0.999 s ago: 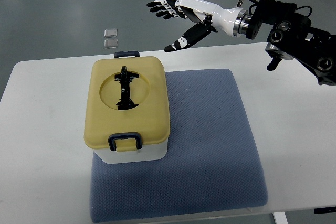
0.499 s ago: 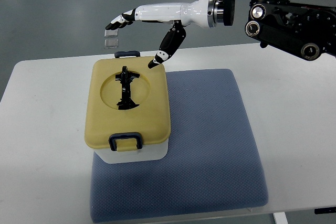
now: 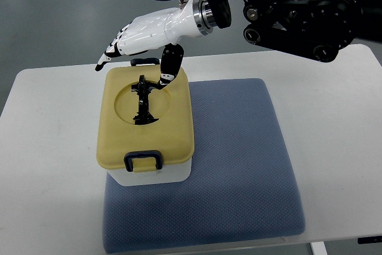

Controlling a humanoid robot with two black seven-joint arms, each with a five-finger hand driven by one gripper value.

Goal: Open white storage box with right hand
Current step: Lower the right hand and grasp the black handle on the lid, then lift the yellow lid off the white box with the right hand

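A grey floor lies behind a white table [image 3: 54, 165], and a blue padded mat [image 3: 239, 165] covers the table's middle.

At the left of the mat stands the white storage box [image 3: 152, 174], its yellow lid [image 3: 173, 129] still seated flat. A dark latch [image 3: 141, 160] sits at the near edge and another dark latch [image 3: 144, 61] at the far edge, both apparently down. A black folding handle [image 3: 142, 101] lies in the round recess on top.

Over the far part of the lid hangs the right hand [image 3: 140, 34], its arm coming in from the upper right. Half a second ago it was higher and farther right, beyond the table edge; a second ago it was well off to the right. Now it has swung left and down, so the fingers [image 3: 107, 57] stretch out past the lid's far left corner and the thumb [image 3: 168, 67] points down, its tip at or just above the lid beside the handle. The hand is spread and holds nothing.

That puts it at the reach stage: in position over the far latch and handle, but with no grip yet and the box still closed. The left hand does not show.
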